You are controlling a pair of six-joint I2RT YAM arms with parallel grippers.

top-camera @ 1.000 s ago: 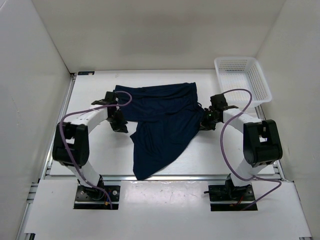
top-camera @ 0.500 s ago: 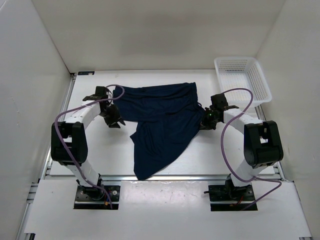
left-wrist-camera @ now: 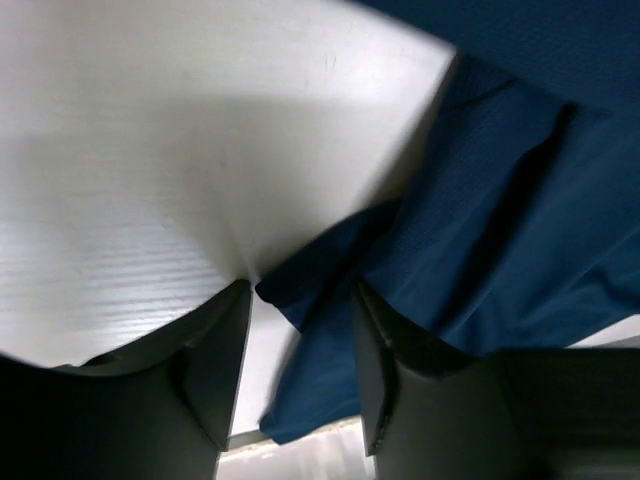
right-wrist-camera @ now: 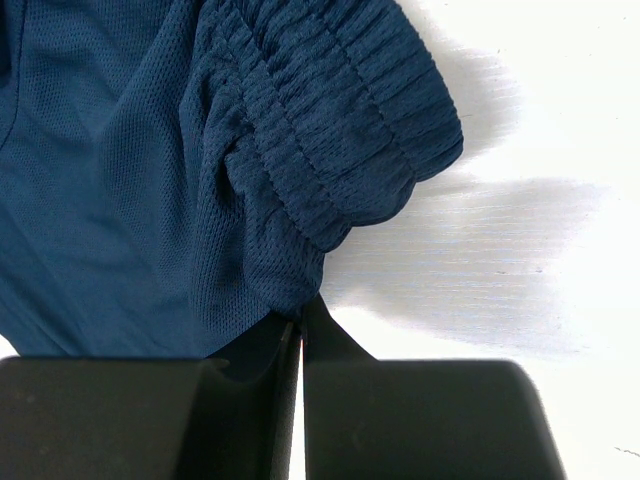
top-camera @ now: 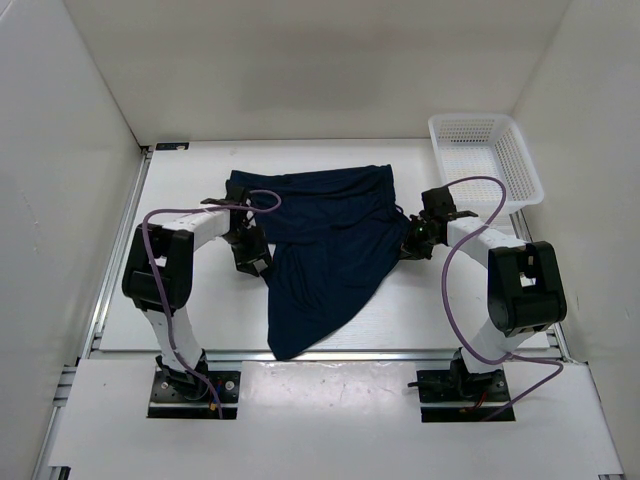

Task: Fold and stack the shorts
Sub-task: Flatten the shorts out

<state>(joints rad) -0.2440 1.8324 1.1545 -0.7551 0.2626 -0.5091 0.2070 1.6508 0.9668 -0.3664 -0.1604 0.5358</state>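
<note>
White table (top-camera: 410, 300) is sitting inside a three-sided enclosure. The back wall (top-camera: 320, 70), left wall (top-camera: 60, 200) and right wall (top-camera: 590, 120) are all standing plain and matte white. Light is falling evenly and diffusely, leaving only soft grey shadows on the tabletop. An aluminium rail (top-camera: 330, 353) is running along the near table edge, with a white front board (top-camera: 330, 420) lying below it. A white mesh basket (top-camera: 470, 118) is resting in the far right corner, near the right wall. The table surface is showing fine ribbing in the left wrist view.
</note>
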